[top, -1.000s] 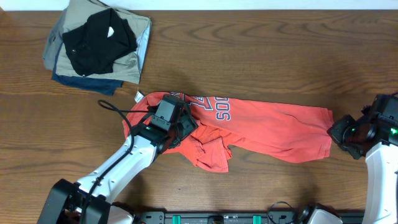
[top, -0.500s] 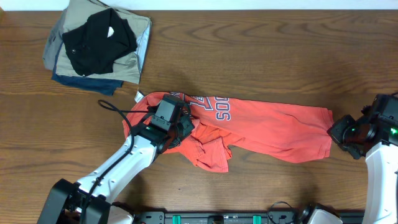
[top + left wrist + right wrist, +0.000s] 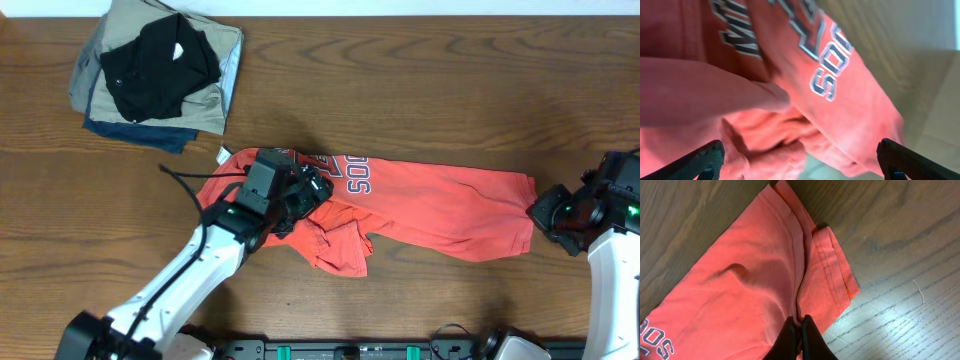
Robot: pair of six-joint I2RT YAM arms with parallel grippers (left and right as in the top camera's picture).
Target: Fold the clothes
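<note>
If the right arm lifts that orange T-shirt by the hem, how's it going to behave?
Probably floppy: the T-shirt lies bunched and wrinkled, so it should sag from the right pincer. Likely light, as the hem looks thin. It may drag across the wooden table, not slide flat.

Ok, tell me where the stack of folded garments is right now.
Overhead view: the stack of folded garments sits at the far left corner of the table, up-left of the red-orange T-shirt.
</note>
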